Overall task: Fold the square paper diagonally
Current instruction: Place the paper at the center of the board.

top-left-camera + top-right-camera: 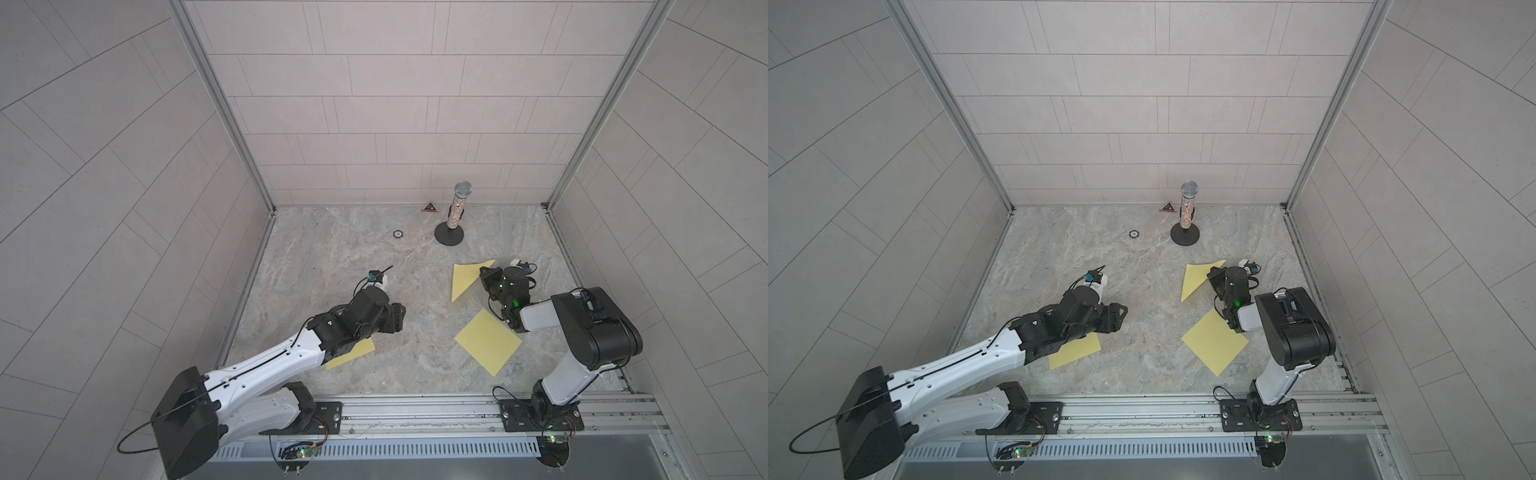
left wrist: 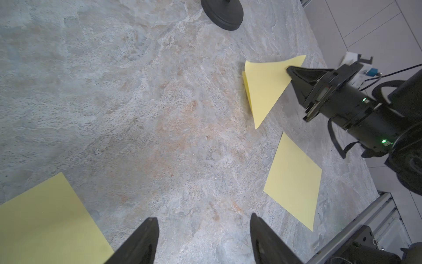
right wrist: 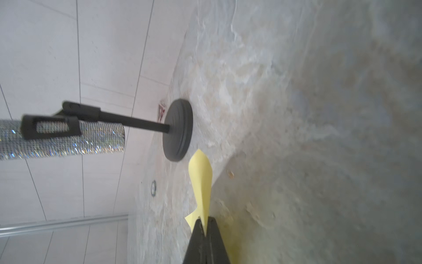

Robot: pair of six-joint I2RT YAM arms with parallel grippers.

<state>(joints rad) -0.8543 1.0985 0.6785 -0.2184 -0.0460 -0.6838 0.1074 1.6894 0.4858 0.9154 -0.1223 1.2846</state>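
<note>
Yellow folded paper (image 2: pixel 266 89) at two o'clock: right hand (image 2: pixel 289 69) clamps its corner; left hand (image 2: pixel 203 218), apart and empty, should flatten the crease.

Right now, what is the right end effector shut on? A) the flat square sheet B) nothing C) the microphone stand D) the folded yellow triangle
D: the right end effector is closed on the folded yellow triangle, with paper pinched between its tips.
</note>
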